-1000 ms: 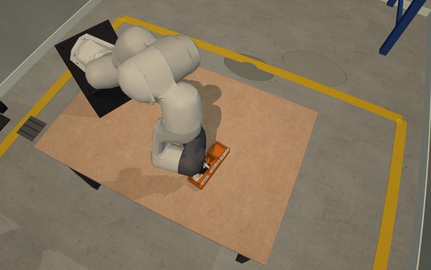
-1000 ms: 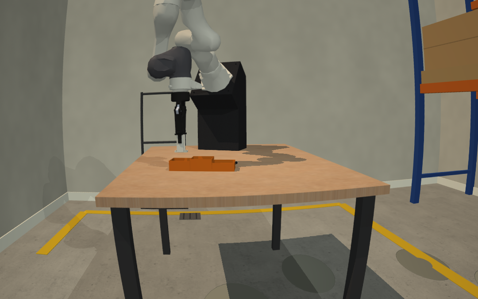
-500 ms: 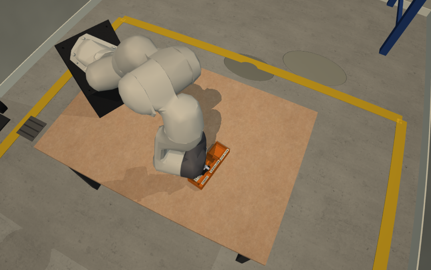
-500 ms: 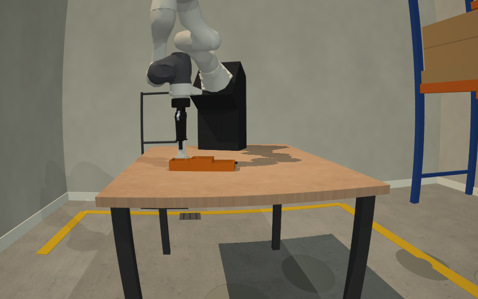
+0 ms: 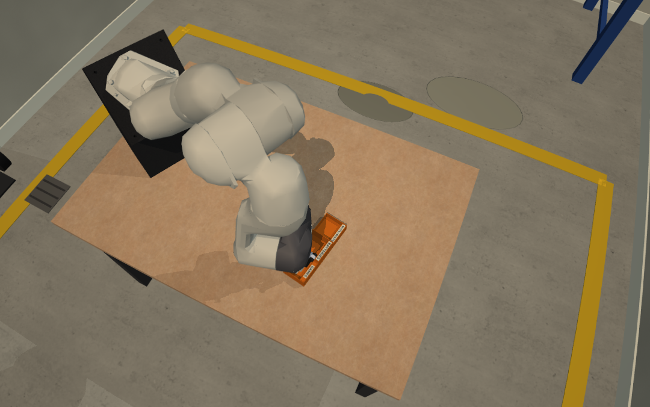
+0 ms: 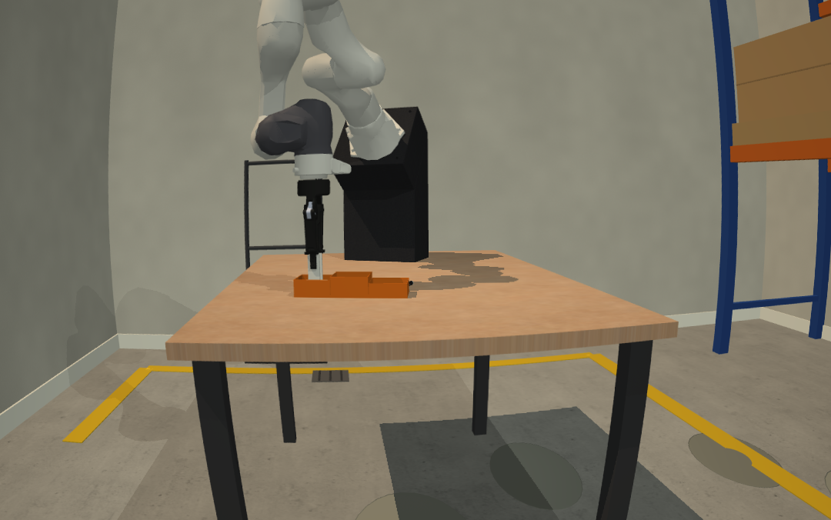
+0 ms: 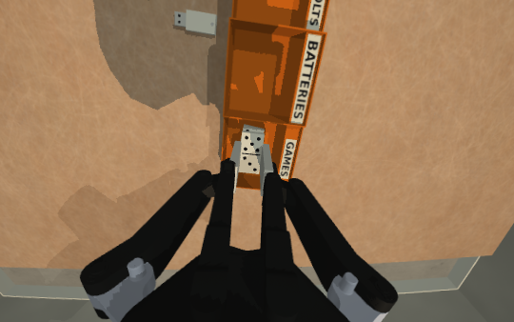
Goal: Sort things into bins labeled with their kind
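Note:
My gripper (image 6: 315, 273) (image 7: 250, 152) is shut on a white domino (image 7: 250, 147) with black dots. The fingertips are at the orange GAMES bin (image 6: 312, 290) (image 7: 243, 183), partly behind its front wall in the exterior view. A small pale dotted part shows beyond the domino; I cannot tell whether it is separate. The BATTERIES bin (image 6: 350, 285) (image 7: 227, 86) adjoins it, and the NUTS+BOLTS bin (image 6: 389, 288) (image 5: 341, 232) is at the other end. A grey USB stick (image 7: 200, 22) lies on the table beside the bins. The arm hides the domino in the top view.
A small dark thing (image 6: 411, 283) shows at the right end of the bin row; its kind is unclear. The wooden table (image 5: 407, 191) (image 6: 490, 312) extends around the bins. The black robot pedestal (image 6: 385, 223) stands at the back.

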